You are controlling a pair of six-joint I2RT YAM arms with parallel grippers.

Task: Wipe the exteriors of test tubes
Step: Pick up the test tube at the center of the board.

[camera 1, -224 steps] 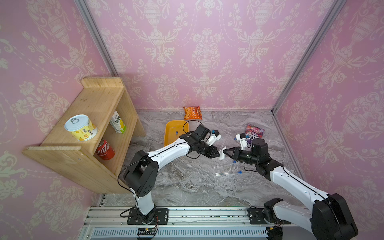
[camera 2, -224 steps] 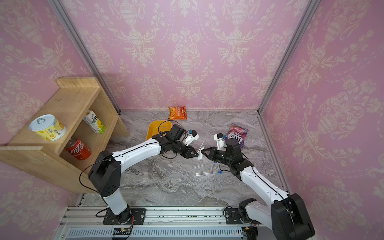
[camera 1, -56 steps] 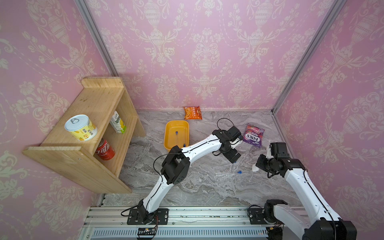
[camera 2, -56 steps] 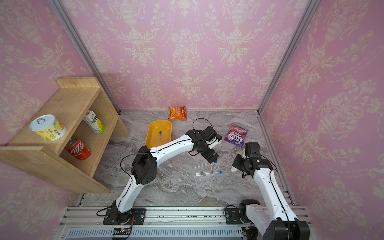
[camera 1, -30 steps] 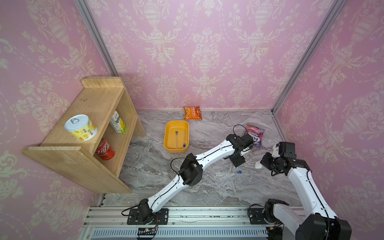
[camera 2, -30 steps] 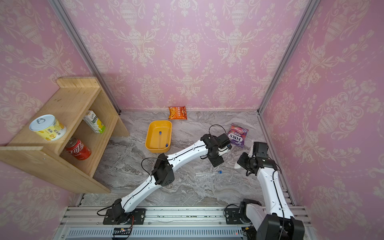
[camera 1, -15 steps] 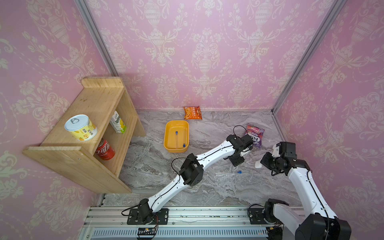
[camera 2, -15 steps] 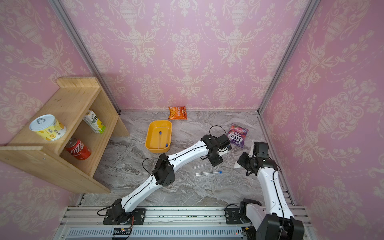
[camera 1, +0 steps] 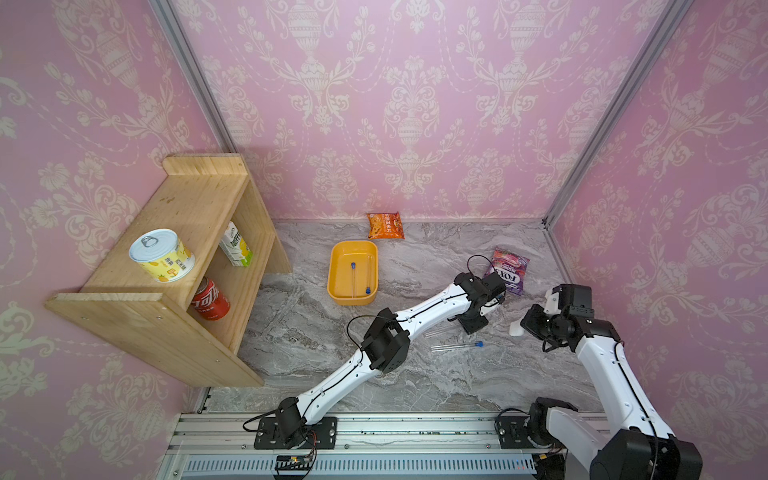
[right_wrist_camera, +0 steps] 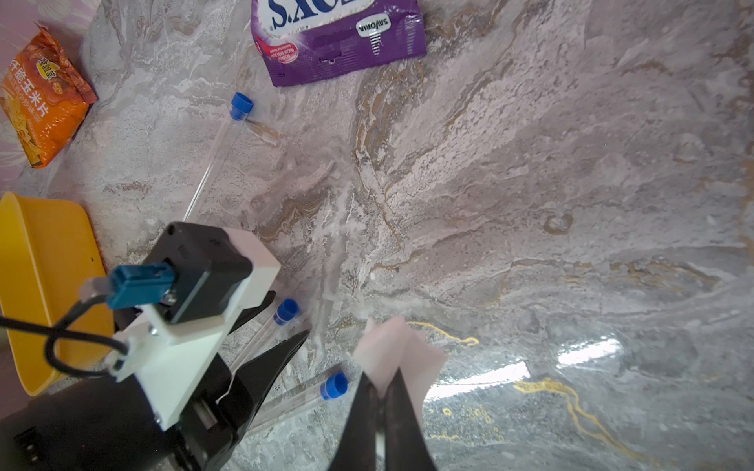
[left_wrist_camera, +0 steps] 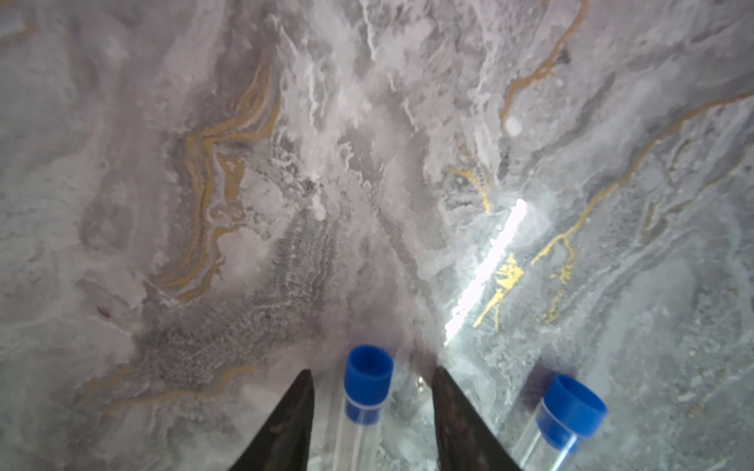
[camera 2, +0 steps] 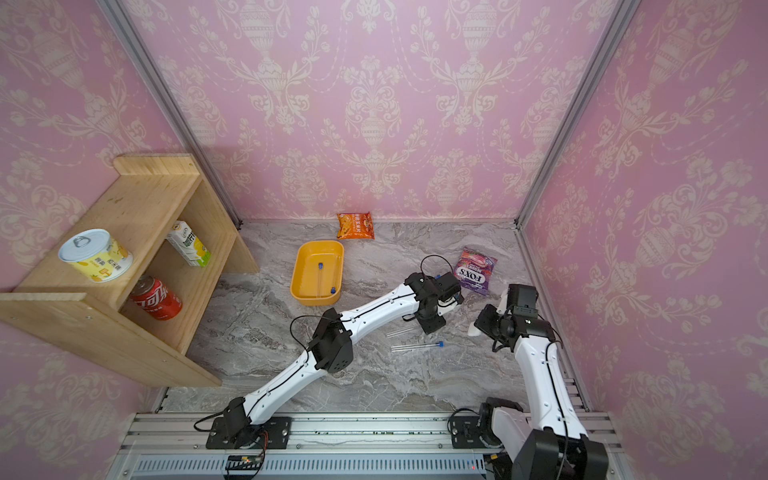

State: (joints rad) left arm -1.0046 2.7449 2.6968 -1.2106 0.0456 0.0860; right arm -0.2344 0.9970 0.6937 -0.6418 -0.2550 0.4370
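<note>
In a top view my left gripper (camera 1: 473, 325) stoops over test tubes (camera 1: 455, 346) on the surface (camera 1: 332, 357); left wrist view, its jaws stand apart astride one tube (left_wrist_camera: 366, 391), presumably to lift it; right wrist view, my right gripper (right_wrist_camera: 381, 393) pinches the wipe (right_wrist_camera: 398, 350) ready.

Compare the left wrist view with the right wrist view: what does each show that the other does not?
Only the left wrist view shows, up close, free gaps on both sides of the capped tube between the fingers of the left gripper. Only the right wrist view shows the white wipe pinched in the right gripper, a third tube, the purple candy bag, the orange snack packet and the yellow tray. Both show that capped tube, its neighbour tube and the marble table.
</note>
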